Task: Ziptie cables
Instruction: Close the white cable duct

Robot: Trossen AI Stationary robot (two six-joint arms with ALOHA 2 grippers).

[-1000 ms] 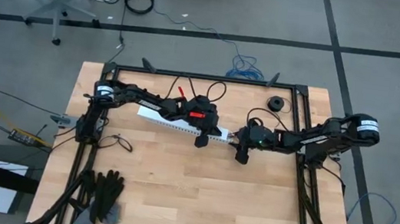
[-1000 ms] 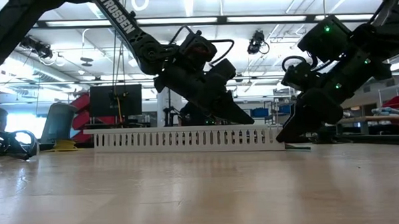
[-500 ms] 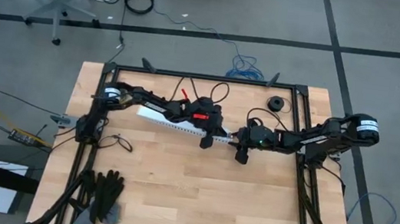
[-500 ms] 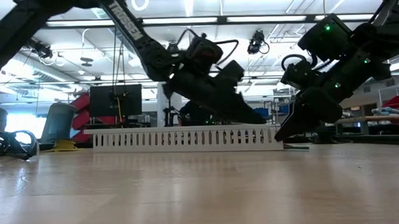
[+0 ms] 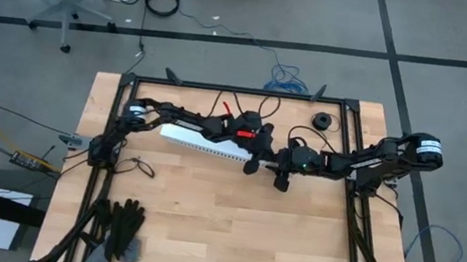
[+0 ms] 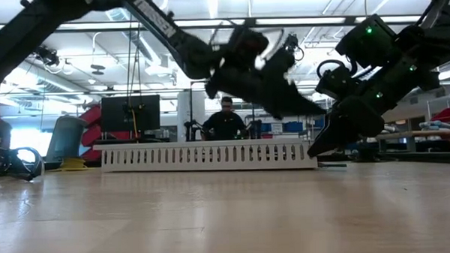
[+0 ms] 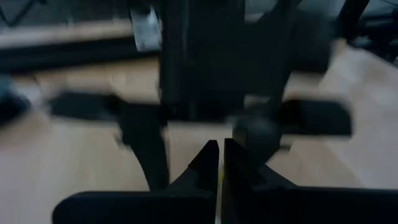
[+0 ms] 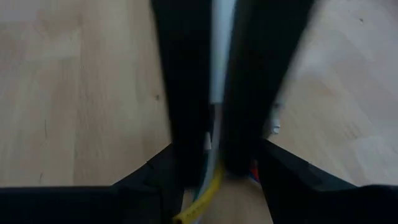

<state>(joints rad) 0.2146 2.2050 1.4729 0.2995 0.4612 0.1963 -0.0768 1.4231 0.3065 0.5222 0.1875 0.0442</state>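
A: What is nearest?
B: Bare wooden table. Behind it, the white slotted channel; at its end the right gripper is part open around the cables.
A: The left gripper?
B: Fingers pressed together, empty, just above that end.

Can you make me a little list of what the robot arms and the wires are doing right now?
left gripper: shut, holding nothing that shows, above the right end of the white slotted channel
right gripper: part open around the cables at that same end of the channel
cables: yellow and white ones show between the fingers
table: black gloves at the near left corner
zip tie: none visible
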